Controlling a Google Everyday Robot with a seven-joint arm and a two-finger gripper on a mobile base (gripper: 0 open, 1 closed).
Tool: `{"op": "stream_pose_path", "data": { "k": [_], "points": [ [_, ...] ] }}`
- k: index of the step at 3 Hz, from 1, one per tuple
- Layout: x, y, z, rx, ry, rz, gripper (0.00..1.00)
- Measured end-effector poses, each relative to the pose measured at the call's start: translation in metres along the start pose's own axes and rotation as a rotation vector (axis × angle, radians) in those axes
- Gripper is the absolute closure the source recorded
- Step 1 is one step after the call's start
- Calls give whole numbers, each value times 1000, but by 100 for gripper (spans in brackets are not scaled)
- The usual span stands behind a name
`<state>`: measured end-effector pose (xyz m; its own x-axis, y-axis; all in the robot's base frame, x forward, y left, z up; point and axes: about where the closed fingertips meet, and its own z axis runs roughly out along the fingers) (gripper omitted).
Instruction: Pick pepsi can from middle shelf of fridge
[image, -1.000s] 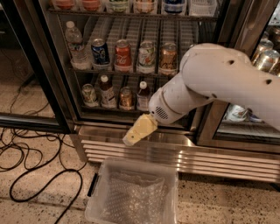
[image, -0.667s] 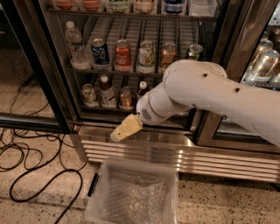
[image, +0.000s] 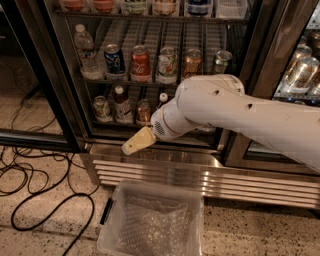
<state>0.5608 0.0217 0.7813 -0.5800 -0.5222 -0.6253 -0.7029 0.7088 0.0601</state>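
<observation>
Dim warm light, bright glare on the steel base panel (image: 165, 172) beneath the pale claw (image: 131, 146)

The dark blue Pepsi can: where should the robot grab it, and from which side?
Its round side wall at mid-height, straight in from the front. The dark blue Pepsi can stands upright at the front edge of the wire middle shelf, a clear water bottle and red soda can flanking it. The tan pincer hangs lower, by the steel base panel.
</observation>
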Motion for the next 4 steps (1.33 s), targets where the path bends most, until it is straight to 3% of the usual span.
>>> {"op": "stream_pose_path", "data": {
  "k": [1, 2, 3, 4],
  "points": [
    [0, 0, 0, 0, 0, -2, 0],
    [-15, 1, 13, 7, -58, 32, 0],
    [-51, -15, 36, 67, -138, 57, 0],
    [-74, -36, 65, 123, -142, 89, 0]
  ]
}}
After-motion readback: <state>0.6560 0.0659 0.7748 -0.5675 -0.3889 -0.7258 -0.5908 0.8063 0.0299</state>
